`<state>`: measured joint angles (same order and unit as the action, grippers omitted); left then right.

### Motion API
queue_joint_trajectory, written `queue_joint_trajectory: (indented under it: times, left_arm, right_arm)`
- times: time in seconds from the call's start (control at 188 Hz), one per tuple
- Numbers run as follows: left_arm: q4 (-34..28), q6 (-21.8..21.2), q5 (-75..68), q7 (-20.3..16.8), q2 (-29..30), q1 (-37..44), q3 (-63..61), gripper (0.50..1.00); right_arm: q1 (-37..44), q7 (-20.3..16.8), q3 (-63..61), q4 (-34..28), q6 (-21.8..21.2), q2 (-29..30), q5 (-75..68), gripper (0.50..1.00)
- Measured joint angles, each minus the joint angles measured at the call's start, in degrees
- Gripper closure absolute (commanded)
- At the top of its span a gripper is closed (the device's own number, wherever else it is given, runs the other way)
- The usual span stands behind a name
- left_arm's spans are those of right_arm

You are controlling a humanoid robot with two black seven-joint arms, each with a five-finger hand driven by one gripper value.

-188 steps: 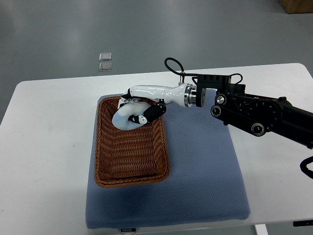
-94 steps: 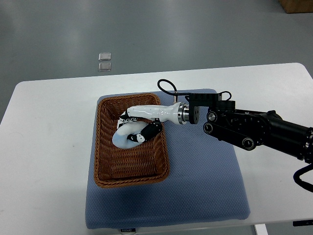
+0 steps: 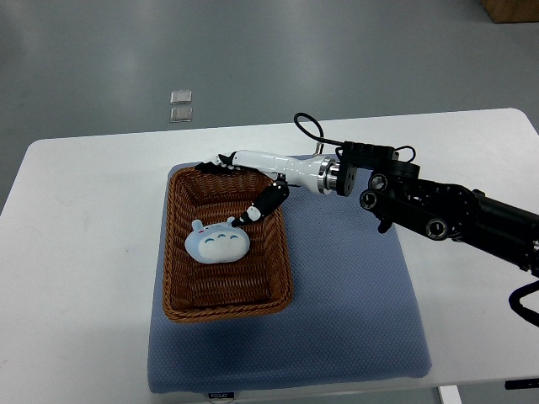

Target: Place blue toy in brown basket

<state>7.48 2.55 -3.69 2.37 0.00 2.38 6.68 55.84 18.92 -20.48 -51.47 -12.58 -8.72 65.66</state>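
We see a white desk point(image 3: 76, 252) with a blue-grey mat point(image 3: 354, 295) lying across its middle and reaching its near edge. On the left part of the mat sits the brown basket point(image 3: 226, 240), a rectangular wicker tray with its long side running from far to near.

The blue toy point(image 3: 217, 241) lies on the basket floor, a little left of centre and slightly towards the far half. It is a pale blue rounded figure with small ears along its far side and a row of small dark marks along its upper side. It rests free, with a dark fingertip at its right ear.

The right arm point(image 3: 446, 215) comes in from the right edge, a black jointed limb ending in a silver wrist ring and then a white forearm shell that stretches leftward above the far rim of the basket. We find the right robot hand point(image 3: 244, 181) spread and holding nothing: one set of dark fingertips point(image 3: 221, 162) reaches over the basket's far edge, while another finger point(image 3: 264, 204) angles down and left into the basket, its tip at the toy's right ear. A black cable point(image 3: 308, 128) loops up from the wrist area.

On the grey floor point(image 3: 337, 50) beyond the desk we notice two small pale squares point(image 3: 180, 105) set one behind the other, and a brown box corner point(image 3: 509, 8) at the far right.
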Motion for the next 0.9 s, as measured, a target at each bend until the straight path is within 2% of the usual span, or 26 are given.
queue_joint_trajectory:
  times: [0.143, 0.35, 0.584, 0.737, 0.902]
  left_arm:
    - [0.0, 0.0, 0.0, 0.0, 0.0, 0.0, 0.0, 0.500]
    - [0.0, 0.0, 0.0, 0.0, 0.0, 0.0, 0.0, 0.500]
    - [0.0, 0.0, 0.0, 0.0, 0.0, 0.0, 0.0, 0.500]
    - [0.0, 0.0, 0.0, 0.0, 0.0, 0.0, 0.0, 0.500]
    - [0.0, 0.0, 0.0, 0.0, 0.0, 0.0, 0.0, 0.500]
  right_arm:
    - [-1.3, -1.9, -3.9, 1.0, -1.3, -2.5, -8.1, 0.607]
    - [-6.2, -5.9, -9.5, 6.6, -4.5, -4.5, -22.6, 0.605]
    - [-8.7, -16.0, -11.5, 10.8, -6.2, -5.7, -48.6, 0.589]
    - [-8.5, -17.5, -11.6, 12.5, -7.0, -6.7, -60.7, 0.589]
    - [-9.0, -18.1, -11.6, 12.7, -8.0, -6.9, -67.3, 0.589]
